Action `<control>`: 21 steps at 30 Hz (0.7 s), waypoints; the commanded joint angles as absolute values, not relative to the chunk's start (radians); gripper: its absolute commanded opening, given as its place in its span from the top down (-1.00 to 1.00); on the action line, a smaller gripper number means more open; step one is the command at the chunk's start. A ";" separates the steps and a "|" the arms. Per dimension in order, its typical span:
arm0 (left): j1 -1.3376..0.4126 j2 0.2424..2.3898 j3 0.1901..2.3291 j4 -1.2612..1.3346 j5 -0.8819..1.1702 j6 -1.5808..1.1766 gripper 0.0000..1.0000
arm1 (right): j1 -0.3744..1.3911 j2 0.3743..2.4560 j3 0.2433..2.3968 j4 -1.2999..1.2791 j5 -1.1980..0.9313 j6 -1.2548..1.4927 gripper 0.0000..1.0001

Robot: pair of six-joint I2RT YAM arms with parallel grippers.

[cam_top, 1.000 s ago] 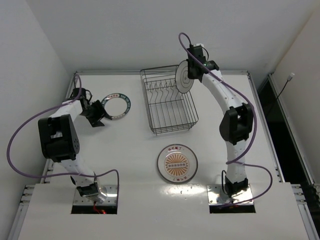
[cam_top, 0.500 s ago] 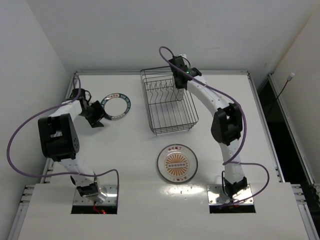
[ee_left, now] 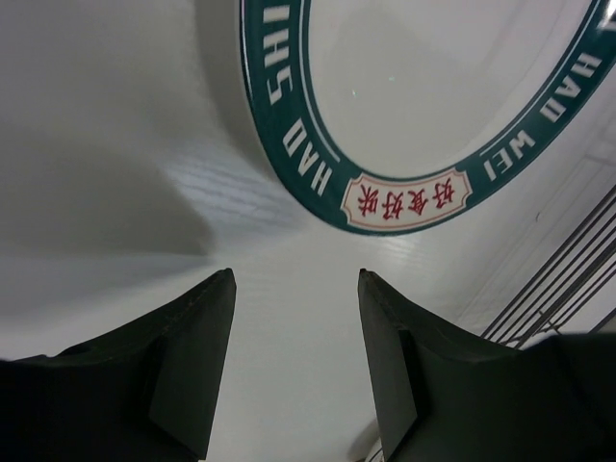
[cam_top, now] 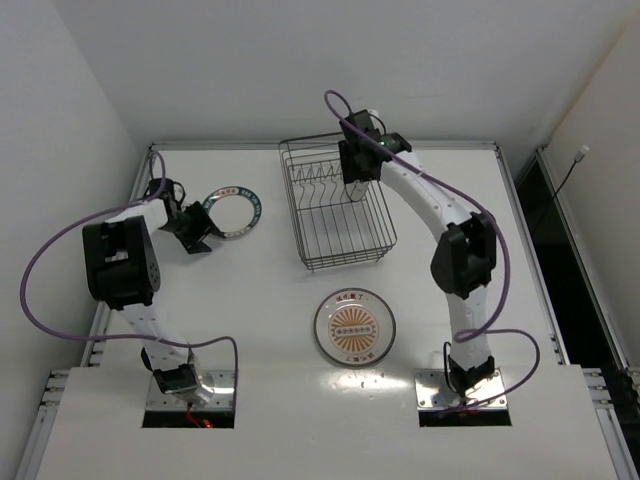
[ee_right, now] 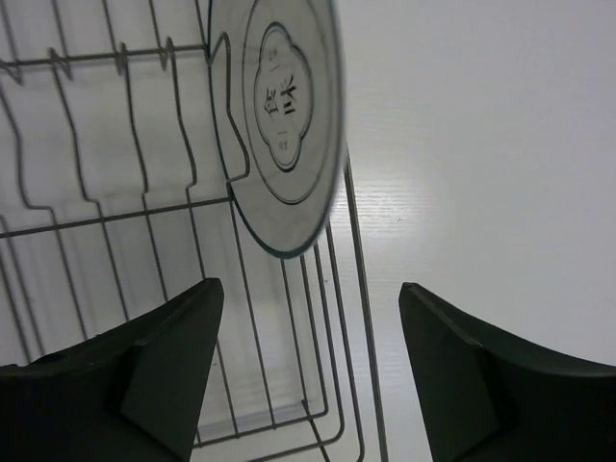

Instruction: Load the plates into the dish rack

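The dish rack [cam_top: 340,215] of grey wire stands at the table's back middle. In the right wrist view the plate with grey rings [ee_right: 284,115] stands on edge inside the dish rack [ee_right: 362,295], near its wall. My right gripper [ee_right: 310,284] hangs open just behind that plate with nothing between its fingers; from above, the right gripper [cam_top: 355,175] hides the plate. The teal-rimmed plate [cam_top: 232,211] lies flat at back left. My left gripper [cam_top: 195,228] is open right beside its edge. The teal-rimmed plate [ee_left: 414,96] fills the view ahead of the left gripper [ee_left: 294,279]. The sunburst plate [cam_top: 354,326] lies flat near the front.
The table's raised back edge [cam_top: 320,145] runs behind the rack, with white walls close on the left and at the back. A purple cable [cam_top: 60,250] loops off the left arm.
My right arm swung left and down with the grey-ringed plate, set it on edge in the rack and opened. The left arm barely moved.
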State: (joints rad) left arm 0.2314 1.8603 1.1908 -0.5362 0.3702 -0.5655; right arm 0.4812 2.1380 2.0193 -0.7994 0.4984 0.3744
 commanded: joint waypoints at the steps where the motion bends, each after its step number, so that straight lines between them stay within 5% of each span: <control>1: 0.244 1.875 1.230 -0.443 0.399 -0.598 -0.02 | 0.485 1.941 2.026 -0.796 0.460 0.385 -0.42; 13: 0.281 1.973 1.184 -0.203 0.417 -0.747 0.10 | 0.463 1.692 1.882 -0.841 0.385 0.365 -0.49; 21: 0.281 2.042 1.235 -0.202 0.446 -0.765 0.89 | 0.445 1.683 1.894 -0.862 0.394 0.365 -0.49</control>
